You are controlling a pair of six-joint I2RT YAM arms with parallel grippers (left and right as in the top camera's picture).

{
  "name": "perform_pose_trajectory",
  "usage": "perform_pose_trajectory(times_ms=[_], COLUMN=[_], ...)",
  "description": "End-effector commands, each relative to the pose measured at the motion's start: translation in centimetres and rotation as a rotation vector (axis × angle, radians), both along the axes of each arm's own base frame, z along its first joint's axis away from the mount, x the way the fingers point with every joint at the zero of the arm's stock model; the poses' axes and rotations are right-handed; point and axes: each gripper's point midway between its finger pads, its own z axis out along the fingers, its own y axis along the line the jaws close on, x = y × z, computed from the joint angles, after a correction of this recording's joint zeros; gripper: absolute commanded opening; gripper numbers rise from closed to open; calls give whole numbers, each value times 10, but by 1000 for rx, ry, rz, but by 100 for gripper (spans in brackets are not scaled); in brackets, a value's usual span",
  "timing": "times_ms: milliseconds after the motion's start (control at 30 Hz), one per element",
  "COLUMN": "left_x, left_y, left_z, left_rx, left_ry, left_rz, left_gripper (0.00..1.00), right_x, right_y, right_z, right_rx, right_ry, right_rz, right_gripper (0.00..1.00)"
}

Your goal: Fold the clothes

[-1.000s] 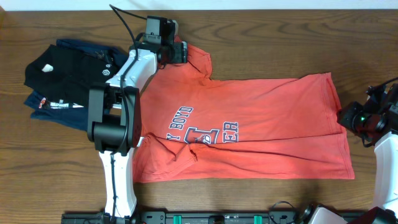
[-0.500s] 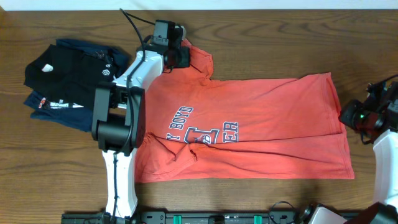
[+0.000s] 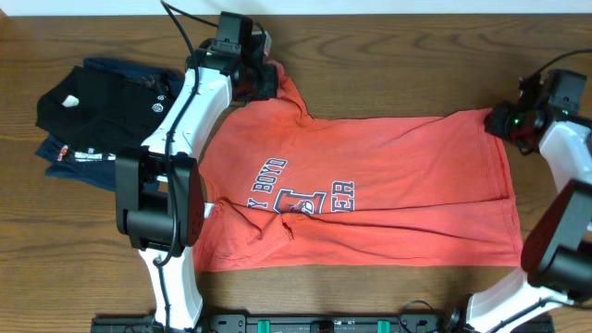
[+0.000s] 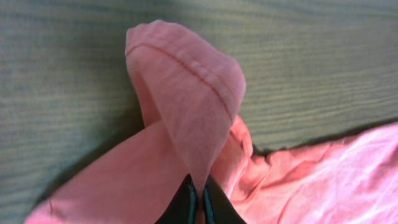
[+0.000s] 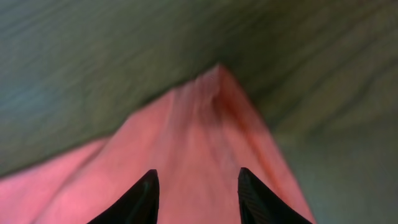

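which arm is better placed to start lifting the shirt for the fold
Left. The left gripper is shut on a sleeve fold of the T-shirt; the right gripper is open above the hem corner, gripping nothing.

Left arm (image 3: 187, 100): white shell links, black cylindrical joint housings, black cable (image 3: 180, 23) beside wrist. Right arm (image 3: 566, 148): identical build, green indicator lamp (image 3: 514, 118) at wrist. Fingers (image 5: 134, 199) are black, tapered.

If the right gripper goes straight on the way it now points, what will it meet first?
Most likely the corner of the coral cotton T-shirt, just ahead of the right gripper; the depth is unclear.
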Motion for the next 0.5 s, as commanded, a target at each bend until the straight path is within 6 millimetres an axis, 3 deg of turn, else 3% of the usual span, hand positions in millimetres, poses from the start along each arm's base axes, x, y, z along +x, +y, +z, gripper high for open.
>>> perform_pose_trajectory(times_ms=[0, 200, 467], left_x=[1, 0, -2], left_y=[-1, -2, -1], left_z=[3, 3, 2], left_rx=[-8, -7, -5], left_ry=[1, 4, 12], left_rz=[4, 3, 4], left_gripper=[6, 6, 6], right_x=[13, 32, 52], right_y=[-2, 0, 2], right_z=[-17, -41, -40], right_rx=[15, 50, 36], right_ry=[16, -21, -99], right_rz=[-34, -18, 5], right_gripper=[38, 35, 31])
